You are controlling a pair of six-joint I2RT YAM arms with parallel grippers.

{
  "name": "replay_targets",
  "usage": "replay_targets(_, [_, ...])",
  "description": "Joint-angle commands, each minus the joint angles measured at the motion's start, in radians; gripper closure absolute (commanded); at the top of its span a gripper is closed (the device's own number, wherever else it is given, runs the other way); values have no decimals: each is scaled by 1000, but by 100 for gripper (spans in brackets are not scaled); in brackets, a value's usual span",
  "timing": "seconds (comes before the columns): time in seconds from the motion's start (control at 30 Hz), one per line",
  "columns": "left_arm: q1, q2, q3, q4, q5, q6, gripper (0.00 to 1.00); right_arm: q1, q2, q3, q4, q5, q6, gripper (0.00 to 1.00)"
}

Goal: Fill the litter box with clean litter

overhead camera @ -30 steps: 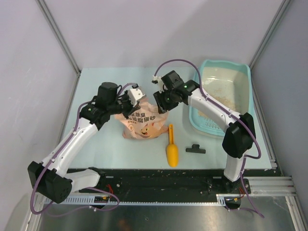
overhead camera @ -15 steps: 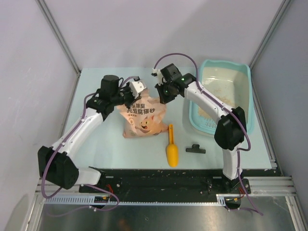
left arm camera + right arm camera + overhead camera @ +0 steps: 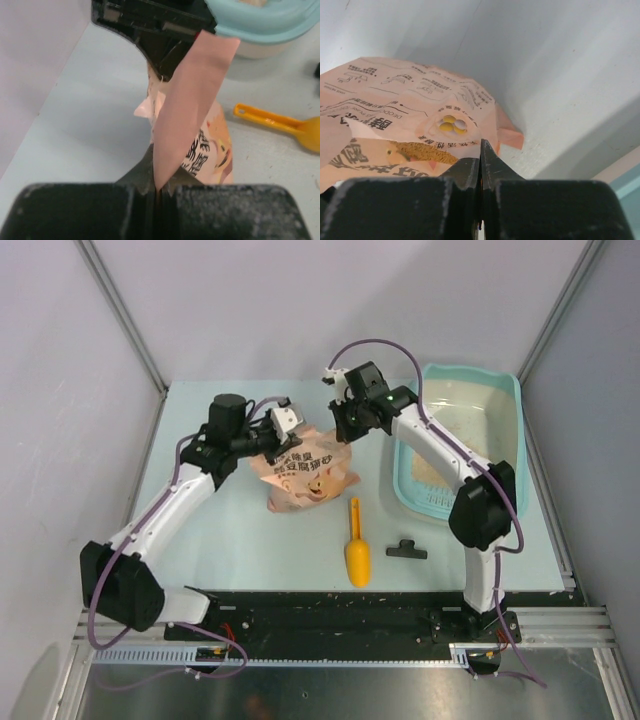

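Litter box [image 3: 518, 410] lies flat on the table [image 3: 200, 540], right of the bag [image 3: 310, 475] and apart from it, with its grille end toward the arm bases. Litter [image 3: 465, 430] covers part of its floor in a thin pale layer. The bag, pink-orange with black print, is held up between both grippers; I cannot tell whether its lower end touches the table. The left gripper [image 3: 283, 430] is pinched tight on the bag's top left edge, the pink film squeezed between its fingertips. The right gripper [image 3: 347, 428] is clamped on the bag's top right corner. An orange scoop [image 3: 357, 545] lies just nearside of the bag, handle toward it. A black clip [image 3: 407, 550] lies nearside and right of the bag.
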Motion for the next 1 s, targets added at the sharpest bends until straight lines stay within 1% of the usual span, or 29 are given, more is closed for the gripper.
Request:
replay_targets(0.0, [-25,-172,-65,152,133,-68,100,-14,-111,-75,25,-22,21,100])
replay_targets(0.07, [-64,-218,-105,152,135,-115,100,-6,-143,-119,21,-8,47,100])
replay_targets(0.1, [-81,-230,-116,153,124,-132,100,-1,-151,-126,18,-3,56,92])
replay_targets(0.13, [-114,-238,-133,154,117,-135,100,3,-157,-125,15,-3,56,71])
replay_targets(0.17, [-130,-244,-138,155,109,-142,100,14,-157,-120,2,-2,55,62])
replay_targets(0.23, [-162,-249,-144,154,83,-163,100,34,-151,-106,-6,17,44,47])
replay_targets(0.33, [-185,-240,-138,157,29,-175,100,80,-154,-114,-15,87,28,39])
replay_targets(0.4, [-188,-235,-131,160,6,-172,100,98,-172,-146,-12,141,28,37])
replay_targets(0.6, [-187,-229,-115,170,-86,-131,100,74,-229,-226,3,152,36,37])
replay_targets(0.67, [-185,-227,-115,169,-100,-117,100,55,-235,-229,0,150,28,39])
replay_targets(0.73, [-185,-229,-115,172,-100,-102,100,40,-238,-243,9,152,0,45])
replay_targets(0.77, [-185,-229,-115,173,-92,-99,100,32,-237,-249,12,200,-17,45])
replay_targets(0.83, [-185,-227,-113,177,-84,-91,100,14,-226,-257,24,230,-24,47])
replay_targets(0.9, [-185,-220,-113,181,-84,-83,100,-14,-208,-235,23,218,-22,52])
replay_targets(0.97, [-185,-206,-108,187,-74,-65,100,-18,-203,-206,25,137,-28,55])
